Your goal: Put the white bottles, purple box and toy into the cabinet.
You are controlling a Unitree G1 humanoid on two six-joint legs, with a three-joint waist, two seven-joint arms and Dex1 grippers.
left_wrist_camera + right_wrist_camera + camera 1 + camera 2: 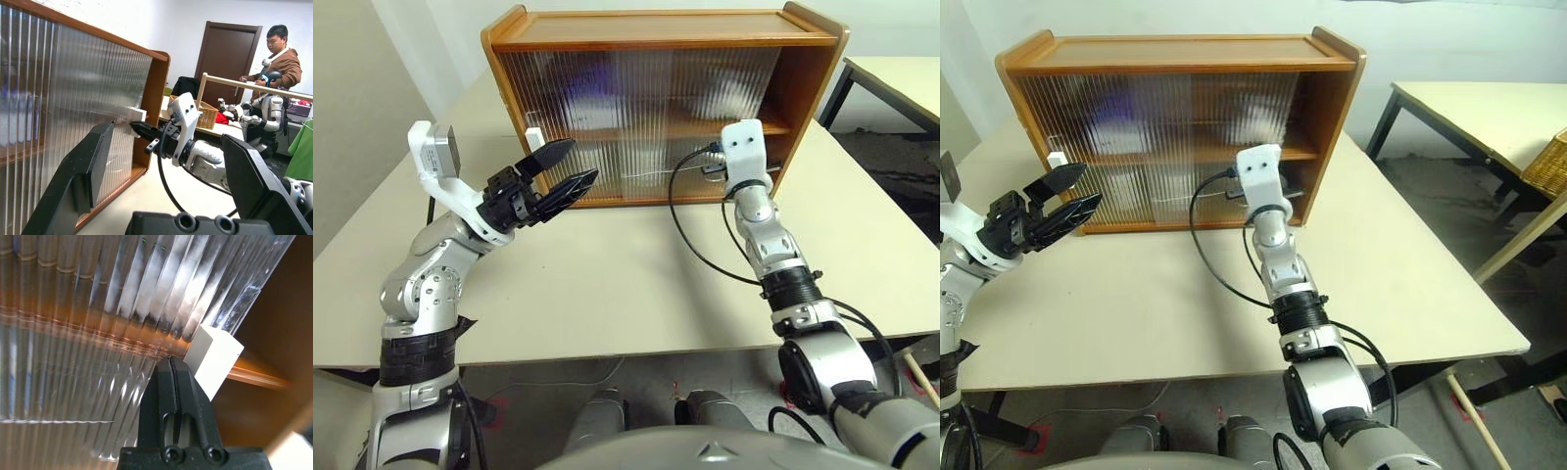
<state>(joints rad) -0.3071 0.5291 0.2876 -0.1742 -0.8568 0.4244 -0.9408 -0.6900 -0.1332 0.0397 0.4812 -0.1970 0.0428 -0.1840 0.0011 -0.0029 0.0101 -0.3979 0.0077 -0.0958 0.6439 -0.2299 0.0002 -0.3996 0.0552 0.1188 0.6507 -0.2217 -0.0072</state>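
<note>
Guessing the cabinet (656, 108) door slides light, so push at its white handle (213, 354); right gripper (174, 363) pinched shut, left gripper (559, 169) wide

A pale beige tabletop (607, 284) is seen in the foreground, backed by a plain white wall (1449, 39). To the right of the tabletop, well apart from it, a second beige table (1489, 108) on dark legs is set over a dark grey floor (1440, 211). On that table, a wicker basket (1547, 162) is glimpsed. Beyond the tabletop, a dark brown door (227, 54) is set in the wall, and a person (276, 56) in a brown hooded top is seen near it.
</note>
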